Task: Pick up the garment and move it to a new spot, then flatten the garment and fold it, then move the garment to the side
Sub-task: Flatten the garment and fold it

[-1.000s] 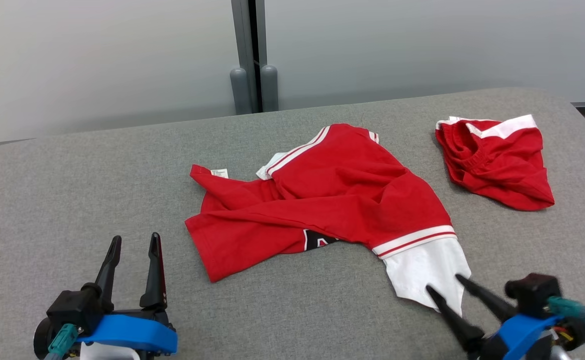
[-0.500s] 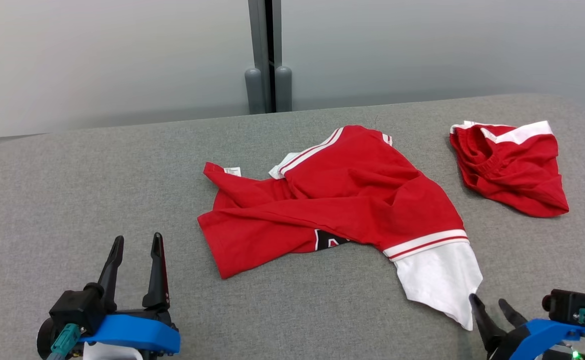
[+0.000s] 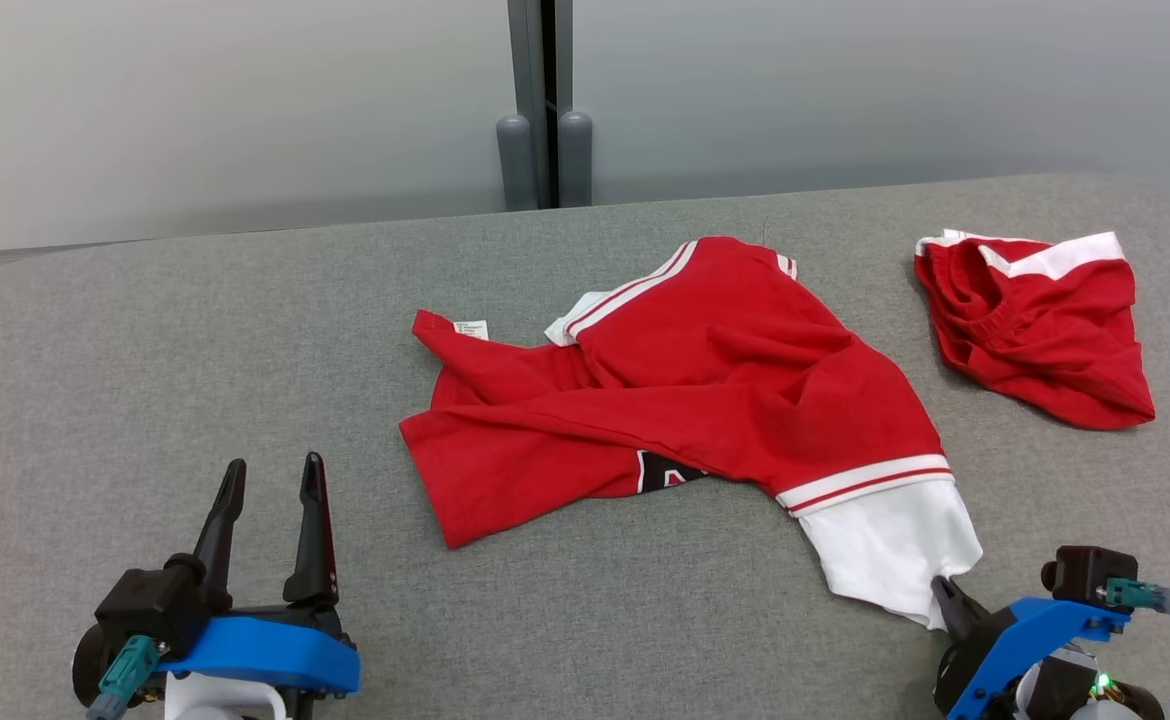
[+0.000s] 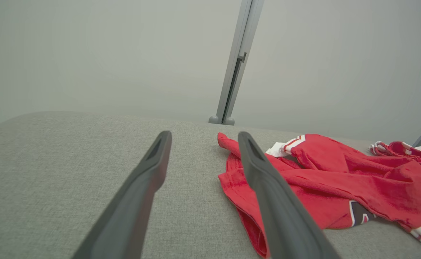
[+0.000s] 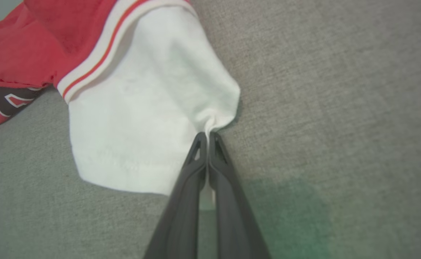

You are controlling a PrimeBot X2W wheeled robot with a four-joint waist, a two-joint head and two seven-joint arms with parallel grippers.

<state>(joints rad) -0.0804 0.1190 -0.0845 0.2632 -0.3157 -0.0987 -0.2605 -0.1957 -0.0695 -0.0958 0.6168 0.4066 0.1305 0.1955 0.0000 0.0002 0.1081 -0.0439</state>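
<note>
Red T-shirt (image 3: 705, 400): crumpled, lying mid-table on the grey padded table (image 3: 145, 350), with one white sleeve (image 3: 895, 550) trailing toward my right side. The right gripper (image 3: 945, 600) has its jaws pressed together on the near corner of that sleeve; in the right wrist view the cloth puckers into a small fold just at the fingertips (image 5: 207, 138). The left gripper (image 3: 275, 462) rests on the near left, jaws spread wide and empty, well apart from the shirt's hem.

Handling, as I judge it: light, limp knit with no stiffness, so it will drape and drag rather than lift as a sheet. A single corner pinch will stretch the sleeve; a second hold at the red hem on the left would carry it flatter.

Writing: a white care label (image 3: 471, 328) at the far left seam, its print too small to read; a black chest patch (image 3: 667, 470), half buried under a fold, showing what may be a white-edged letter A.

A second red garment (image 3: 1040, 325) with white trim lies apart at far right
</note>
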